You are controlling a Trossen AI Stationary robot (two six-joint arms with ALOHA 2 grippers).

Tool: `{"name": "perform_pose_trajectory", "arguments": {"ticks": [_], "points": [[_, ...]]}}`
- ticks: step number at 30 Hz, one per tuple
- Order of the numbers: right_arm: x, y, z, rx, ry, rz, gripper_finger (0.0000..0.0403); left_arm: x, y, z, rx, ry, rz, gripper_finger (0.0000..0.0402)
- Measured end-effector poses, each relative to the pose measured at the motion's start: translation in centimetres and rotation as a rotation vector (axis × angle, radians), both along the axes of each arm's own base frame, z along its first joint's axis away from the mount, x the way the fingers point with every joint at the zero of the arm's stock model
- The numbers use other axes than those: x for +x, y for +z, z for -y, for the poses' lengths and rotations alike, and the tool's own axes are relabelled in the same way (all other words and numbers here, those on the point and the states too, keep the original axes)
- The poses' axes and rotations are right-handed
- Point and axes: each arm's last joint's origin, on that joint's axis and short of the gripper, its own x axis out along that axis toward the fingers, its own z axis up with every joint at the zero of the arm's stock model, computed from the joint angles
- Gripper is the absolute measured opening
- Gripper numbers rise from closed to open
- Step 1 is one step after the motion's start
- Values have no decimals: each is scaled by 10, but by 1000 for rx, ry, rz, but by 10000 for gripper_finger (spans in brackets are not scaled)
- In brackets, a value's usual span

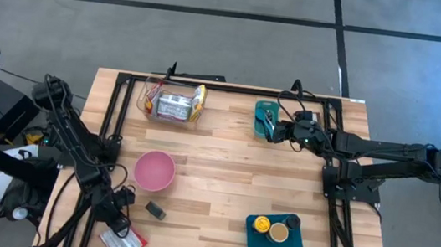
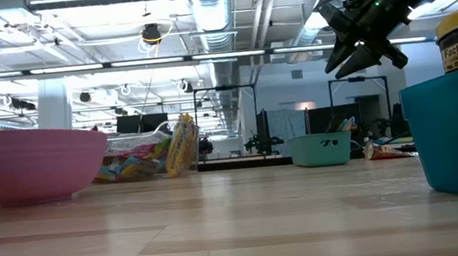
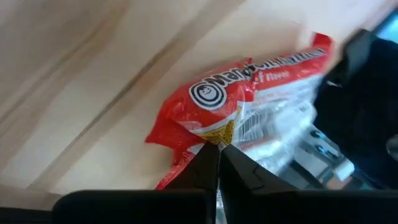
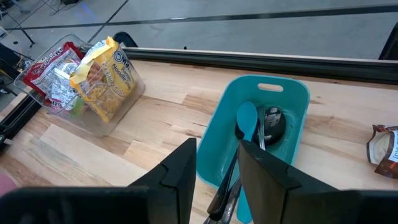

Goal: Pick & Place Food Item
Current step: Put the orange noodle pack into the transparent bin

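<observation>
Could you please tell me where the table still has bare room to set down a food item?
The widest bare patch is mid-table, between the pink bowl, the clear bin and the teal tray of jars. It is crowded at the near-left corner, where the left gripper pinches the red packet.

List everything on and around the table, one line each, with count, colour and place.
Noodle packet: one, red and white, near-left table corner, pinched by the left gripper.
Bowl: one, pink, left of centre.
Small block: one, dark, near the bowl.
Clear bin: one, holding food packets, far left.
Utensil tray: one, teal, far right, holding spoons.
Jar tray: one, teal, near right, holding jars.
Table: one, light wood.
Left gripper: shut on the packet.
Right gripper: open, above the utensil tray.
</observation>
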Motion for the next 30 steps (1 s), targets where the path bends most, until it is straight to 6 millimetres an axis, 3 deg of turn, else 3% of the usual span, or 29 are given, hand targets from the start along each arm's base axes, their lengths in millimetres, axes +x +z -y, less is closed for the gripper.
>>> {"name": "perform_pose_trajectory", "arguments": {"ticks": [24,30], "points": [[0,0,0,0,0,1,113,-1,49,-18,-82,142,389,0],[0,0,0,0,0,1,113,3,63,-18,-110,215,560,0]]}}
